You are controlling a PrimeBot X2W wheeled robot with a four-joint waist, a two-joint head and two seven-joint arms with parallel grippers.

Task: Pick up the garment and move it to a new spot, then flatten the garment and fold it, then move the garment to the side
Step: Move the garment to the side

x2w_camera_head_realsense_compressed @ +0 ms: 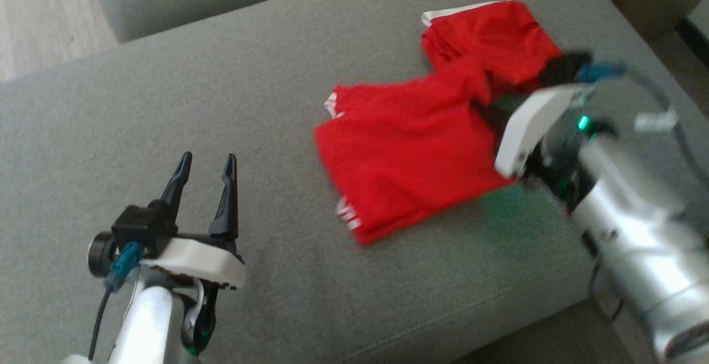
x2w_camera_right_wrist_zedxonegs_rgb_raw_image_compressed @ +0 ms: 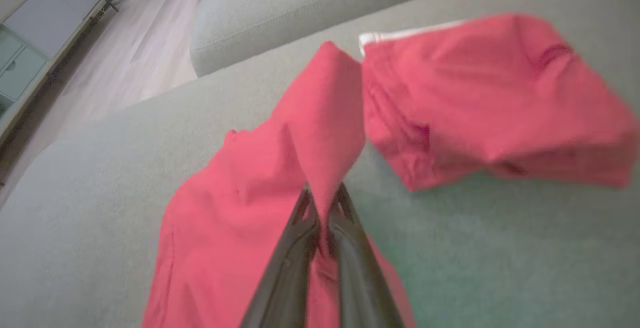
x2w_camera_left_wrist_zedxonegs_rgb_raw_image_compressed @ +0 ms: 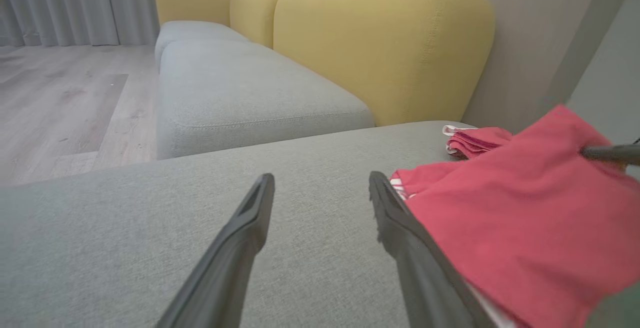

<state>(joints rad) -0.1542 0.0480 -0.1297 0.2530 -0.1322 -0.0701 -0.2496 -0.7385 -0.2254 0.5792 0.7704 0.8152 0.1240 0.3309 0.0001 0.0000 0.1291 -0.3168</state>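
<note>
Two red garments (x2w_camera_head_realsense_compressed: 410, 153), trimmed in white, lie on a wide grey sofa cushion (x2w_camera_head_realsense_compressed: 266, 87), with one folded on the far side of the right claw (x2w_camera_right_wrist_zedxonegs_rgb_raw_image_compressed: 324, 193) and a broader one spread to its left. That claw is clenched on a fold of the broader garment, and the cloth rises in a peak from between its closed fingers. Its silver forearm (x2w_camera_head_realsense_compressed: 626, 225) comes in low from the lower right of the head view, crossing the cushion's front edge, and looks blurred. The left claw (x2w_camera_head_realsense_compressed: 209, 159) is released, its two dark fingers parted over bare cushion, with the garments off to its right and a little ahead, apart from it in the head view. Ahead of the left claw and to its left the cushion lies bare right up to its rounded far edge. Past that edge sit a second grey cushion (x2w_camera_left_wrist_zedxonegs_rgb_raw_image_compressed: 240, 93) and a yellow backrest (x2w_camera_left_wrist_zedxonegs_rgb_raw_image_compressed: 380, 43). Wooden floor (x2w_camera_left_wrist_zedxonegs_rgb_raw_image_compressed: 65, 98) lies beyond the cushions to the left claw's left. The left arm rises from the bottom left of the head view, fingers pointing forward.
</note>
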